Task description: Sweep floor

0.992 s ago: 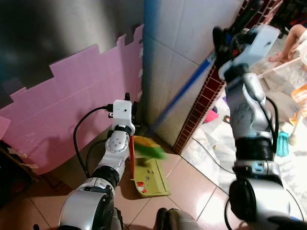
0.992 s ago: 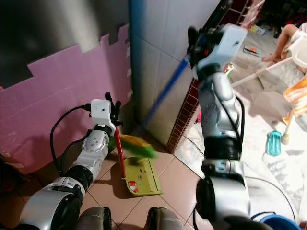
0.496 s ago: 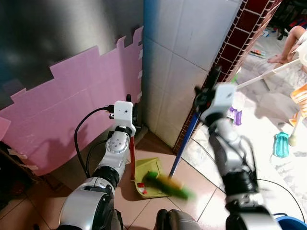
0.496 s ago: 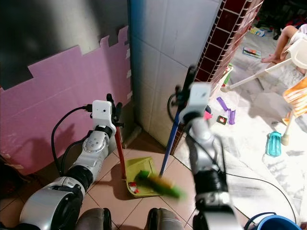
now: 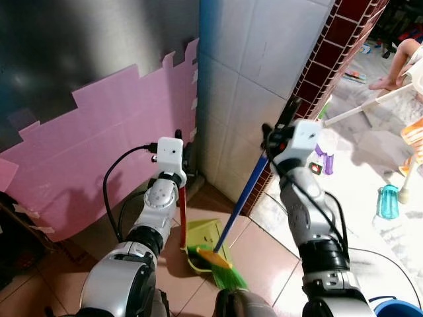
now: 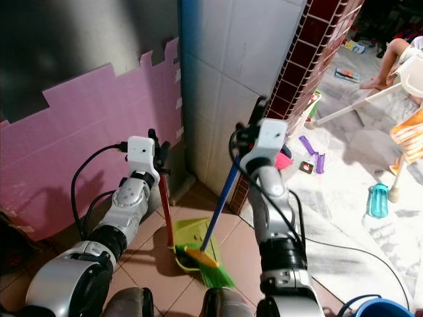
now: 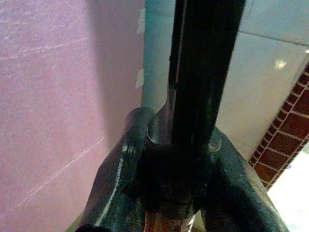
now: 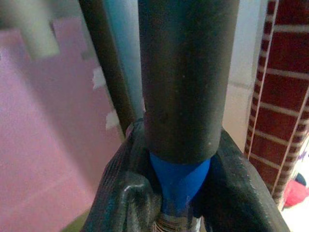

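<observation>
at dustpan [image 5: 203, 238] lip: broom [image 5: 221, 267] bristles; right gripper [image 5: 274, 135] jaws clamp blue handle, left gripper [image 5: 182, 150] jaws clamp dustpan handle.

Broom head [image 5: 222, 267] before dustpan [image 5: 202, 239]

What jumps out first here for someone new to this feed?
Centre frame, the right gripper is shut on the blue broom handle, with its green and yellow bristles on the tan floor tiles at the yellow-green dustpan. The left gripper holds that dustpan's red upright handle beside the pink foam wall panel.
</observation>
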You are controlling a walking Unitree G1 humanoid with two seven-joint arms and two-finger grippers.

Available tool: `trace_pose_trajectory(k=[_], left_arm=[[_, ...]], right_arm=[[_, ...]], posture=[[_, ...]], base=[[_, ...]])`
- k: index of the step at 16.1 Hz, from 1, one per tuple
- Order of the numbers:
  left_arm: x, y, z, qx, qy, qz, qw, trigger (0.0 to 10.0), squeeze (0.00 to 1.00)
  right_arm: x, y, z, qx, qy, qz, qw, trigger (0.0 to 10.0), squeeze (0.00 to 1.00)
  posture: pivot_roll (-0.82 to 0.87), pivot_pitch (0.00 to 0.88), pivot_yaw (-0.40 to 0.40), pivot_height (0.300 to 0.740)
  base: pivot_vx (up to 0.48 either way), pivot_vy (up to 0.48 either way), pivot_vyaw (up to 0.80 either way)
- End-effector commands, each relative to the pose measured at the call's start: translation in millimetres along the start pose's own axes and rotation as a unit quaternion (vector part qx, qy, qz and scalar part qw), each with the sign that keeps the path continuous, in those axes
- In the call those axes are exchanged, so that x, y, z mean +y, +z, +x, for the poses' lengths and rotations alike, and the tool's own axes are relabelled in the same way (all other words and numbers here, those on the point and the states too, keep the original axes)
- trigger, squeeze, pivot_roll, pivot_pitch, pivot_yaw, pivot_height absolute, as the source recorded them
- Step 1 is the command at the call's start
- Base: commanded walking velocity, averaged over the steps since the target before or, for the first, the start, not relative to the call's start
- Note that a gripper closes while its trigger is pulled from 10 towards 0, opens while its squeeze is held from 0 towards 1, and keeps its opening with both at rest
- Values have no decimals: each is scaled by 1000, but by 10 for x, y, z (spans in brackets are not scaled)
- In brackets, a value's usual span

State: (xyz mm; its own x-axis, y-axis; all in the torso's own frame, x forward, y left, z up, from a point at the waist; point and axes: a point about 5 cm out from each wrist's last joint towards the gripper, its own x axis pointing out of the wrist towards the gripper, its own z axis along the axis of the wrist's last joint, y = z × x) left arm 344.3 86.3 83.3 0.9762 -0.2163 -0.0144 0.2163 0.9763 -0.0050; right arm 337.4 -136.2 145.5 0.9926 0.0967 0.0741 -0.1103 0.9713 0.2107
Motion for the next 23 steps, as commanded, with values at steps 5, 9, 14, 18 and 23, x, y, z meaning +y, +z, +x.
trace_pose_trajectory(k=[5,9,14,18,23], left_arm=[[-55,51,-83,-32,-35,-11,999,10000,0],[-58,64,-110,-34,-39,-17,999,10000,0],[-71,52,-180,-29,-53,-16,998,10000,0],[-72,76,-259,-26,-65,-38,997,10000,0],[25,174,-445,-55,-53,-8,997,10000,0]], right_arm=[[-41,551,90,-110,-15,1,994,10000,0],[-107,639,133,-120,-24,3,992,10000,0],[-275,855,134,-180,-51,-111,976,10000,0],[-254,567,22,-138,-60,-110,982,10000,0],[-376,128,-118,-89,-151,-110,978,10000,0]], posture=[[-126,34,-43,740],[-118,37,-45,740],[-119,34,-44,740],[-109,32,-41,740],[-77,41,-1,740]], base=[[0,0,0],[0,0,0],[0,0,0],[0,0,0],[0,0,0]])
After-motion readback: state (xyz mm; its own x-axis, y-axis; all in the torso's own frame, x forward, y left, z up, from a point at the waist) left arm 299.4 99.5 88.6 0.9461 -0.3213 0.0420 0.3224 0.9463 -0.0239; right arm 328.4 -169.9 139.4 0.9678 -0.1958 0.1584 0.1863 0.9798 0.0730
